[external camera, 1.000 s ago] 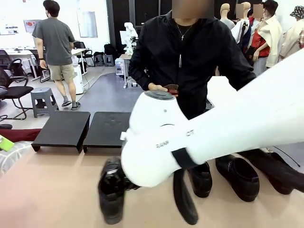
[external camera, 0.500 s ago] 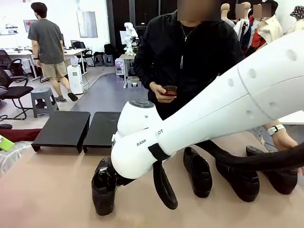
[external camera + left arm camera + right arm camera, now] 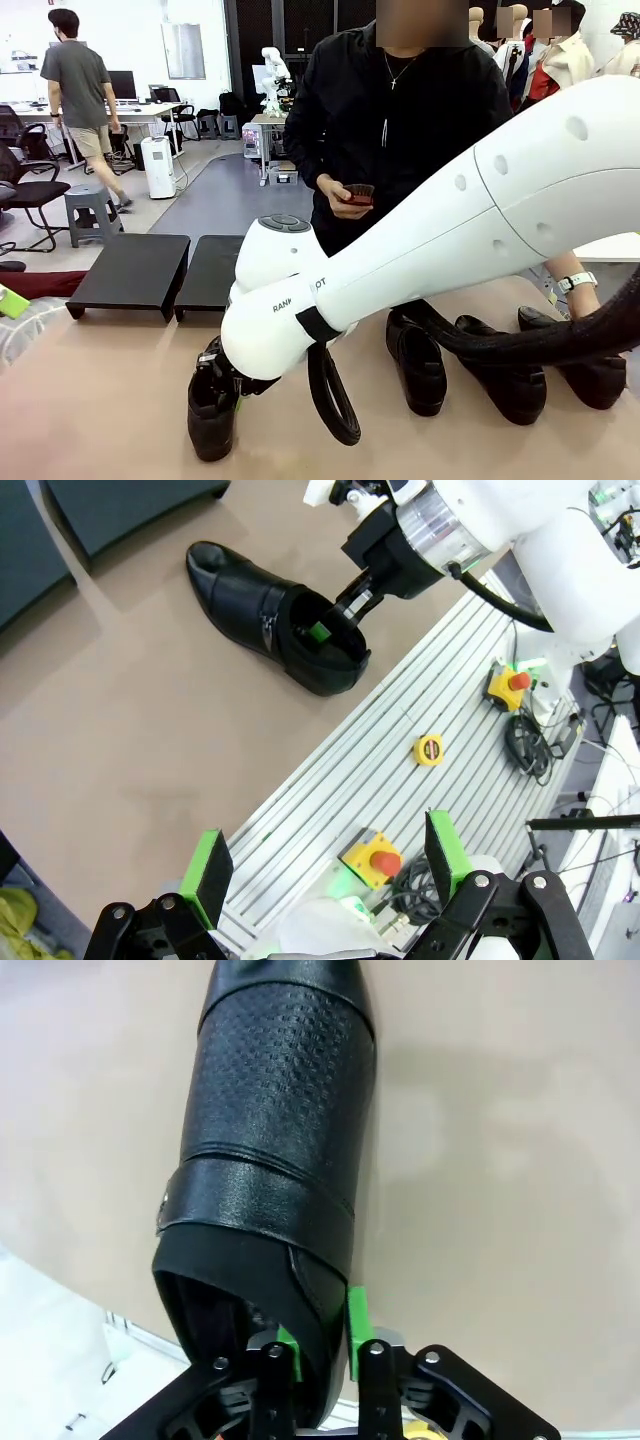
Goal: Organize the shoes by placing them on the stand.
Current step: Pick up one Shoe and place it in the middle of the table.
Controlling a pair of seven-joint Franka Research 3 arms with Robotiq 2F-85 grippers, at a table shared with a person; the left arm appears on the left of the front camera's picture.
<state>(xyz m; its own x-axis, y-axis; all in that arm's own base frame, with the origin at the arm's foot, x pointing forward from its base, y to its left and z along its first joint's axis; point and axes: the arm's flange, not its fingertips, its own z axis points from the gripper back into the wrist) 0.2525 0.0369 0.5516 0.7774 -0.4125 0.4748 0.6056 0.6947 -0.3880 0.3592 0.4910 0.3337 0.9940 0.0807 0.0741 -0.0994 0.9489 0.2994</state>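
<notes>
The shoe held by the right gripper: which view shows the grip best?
Right wrist view: the right gripper pinches the shoe at the rim of its opening, jaws closed, one pad inside, one outside. Left wrist view shows the whole shoe from farther off. Front view has the arm covering part of it.

One shoe (image 3: 210,432) left, three shoes (image 3: 420,368) right, stand (image 3: 135,270) behind.
</notes>
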